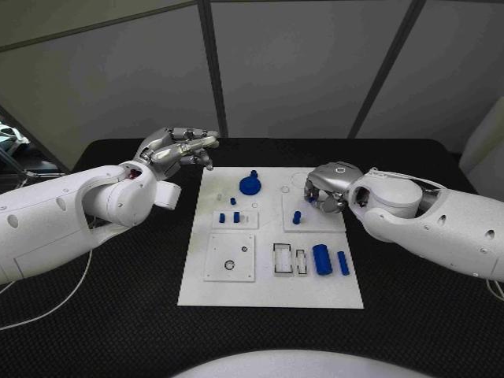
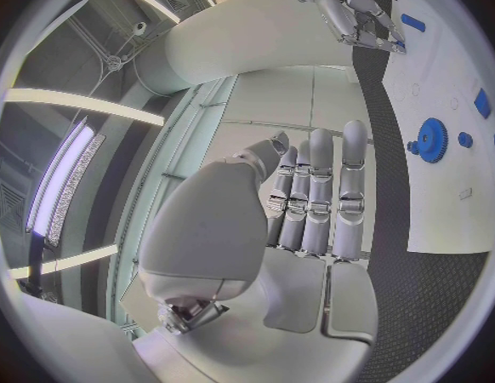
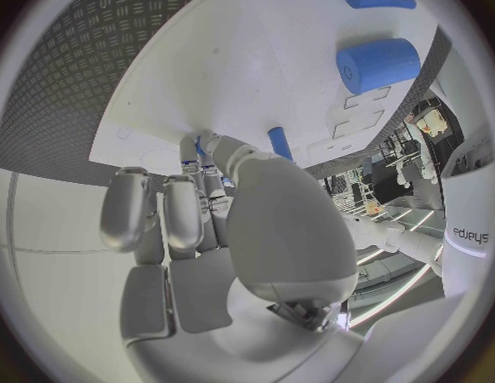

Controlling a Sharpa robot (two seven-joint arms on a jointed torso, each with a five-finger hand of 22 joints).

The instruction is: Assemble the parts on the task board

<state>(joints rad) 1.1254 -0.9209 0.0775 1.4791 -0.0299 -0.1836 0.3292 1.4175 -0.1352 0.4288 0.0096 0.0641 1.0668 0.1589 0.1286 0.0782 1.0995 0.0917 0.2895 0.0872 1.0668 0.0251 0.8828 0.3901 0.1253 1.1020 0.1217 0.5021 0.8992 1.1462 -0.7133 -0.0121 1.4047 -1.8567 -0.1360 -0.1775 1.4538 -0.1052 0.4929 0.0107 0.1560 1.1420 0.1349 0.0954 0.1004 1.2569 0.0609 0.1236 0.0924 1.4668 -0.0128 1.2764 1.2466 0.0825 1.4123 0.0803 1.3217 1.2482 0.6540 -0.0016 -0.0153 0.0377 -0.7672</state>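
The white task board (image 1: 269,291) lies in the middle of the black table. On it are a blue gear (image 1: 250,185), short blue pegs (image 1: 229,217), a lone peg (image 1: 298,216), a thick blue cylinder (image 1: 321,259) and a thin one (image 1: 343,262). My right hand (image 1: 326,189) hovers over the board's far right part, fingers curled downward just above the lone peg. In the right wrist view a small blue part (image 3: 197,147) shows pinched between its thumb and fingertips, with the lone peg (image 3: 280,142) behind. My left hand (image 1: 180,149) is raised left of the board, fingers straight, holding nothing.
The board carries a square plate with round holes (image 1: 231,257) and rectangular slots (image 1: 284,258) near its front. Black table (image 1: 116,315) surrounds the board. Grey partition walls (image 1: 298,63) stand behind the table's far edge.
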